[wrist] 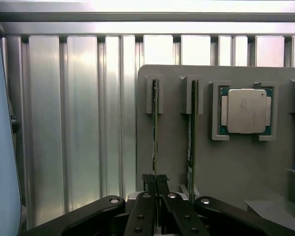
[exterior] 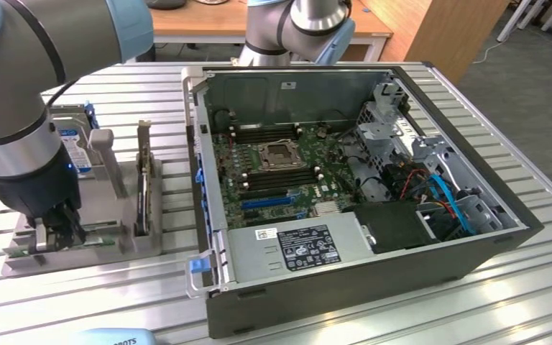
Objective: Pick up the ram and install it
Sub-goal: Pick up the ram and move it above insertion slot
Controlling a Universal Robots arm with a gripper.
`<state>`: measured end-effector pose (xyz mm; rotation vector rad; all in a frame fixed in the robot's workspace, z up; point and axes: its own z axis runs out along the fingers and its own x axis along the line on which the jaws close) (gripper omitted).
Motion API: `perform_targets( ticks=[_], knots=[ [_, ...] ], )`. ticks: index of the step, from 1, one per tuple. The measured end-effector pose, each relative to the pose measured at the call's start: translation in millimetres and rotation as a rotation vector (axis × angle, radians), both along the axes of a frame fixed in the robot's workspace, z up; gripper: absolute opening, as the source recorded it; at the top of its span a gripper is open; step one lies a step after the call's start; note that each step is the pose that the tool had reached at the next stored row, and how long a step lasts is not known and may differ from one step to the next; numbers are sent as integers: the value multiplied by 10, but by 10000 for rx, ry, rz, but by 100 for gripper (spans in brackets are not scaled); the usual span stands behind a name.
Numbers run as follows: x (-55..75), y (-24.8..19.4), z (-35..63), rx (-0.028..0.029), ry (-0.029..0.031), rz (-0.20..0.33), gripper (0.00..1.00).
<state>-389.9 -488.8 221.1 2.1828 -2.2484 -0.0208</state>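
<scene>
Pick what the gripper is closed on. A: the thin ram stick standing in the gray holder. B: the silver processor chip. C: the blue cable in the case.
A: in the wrist view the gripper pinches the ram, standing on edge in a slot of the gray holder.

i'm looking over a bench (exterior: 520, 287) of ribbed aluminium slats, pale grey, with dark grooves running between them. on the wrist camera the same slats (wrist: 78, 123) catch a hard, bright glare near their far end. behind the bench, in the exterior view, stands a wooden desk (exterior: 209, 21) with a warm orange-brown top. to the exterior view's right of it is a tall wooden panel (exterior: 448, 32), maybe the side of a cabinet. past that the floor (exterior: 535, 72) is dull grey, with white furniture legs (exterior: 545, 14) in the far corner.
</scene>
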Motion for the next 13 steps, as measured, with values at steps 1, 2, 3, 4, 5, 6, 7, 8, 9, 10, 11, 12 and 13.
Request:
perform_targets(
  ticks=[1,2,3,4,5,6,7,8,9,10,11,12,13],
  knots=[
    [0,0,23,0,0,0,12],
    [0,0,52,-1,1,0,12],
    [0,0,79,0,0,0,12],
    [0,0,108,0,0,0,12],
    [0,0,137,0,-1,0,12],
    [0,0,168,0,0,-1,12],
    [0,0,199,0,0,-1,12],
    [0,0,232,0,-1,0,12],
    [0,0,263,0,0,0,12],
    [0,0,292,-1,0,-1,12],
    [0,0,321,0,0,0,12],
    [0,0,350,0,0,0,12],
    [0,0,379,0,0,0,12]
  ],
)
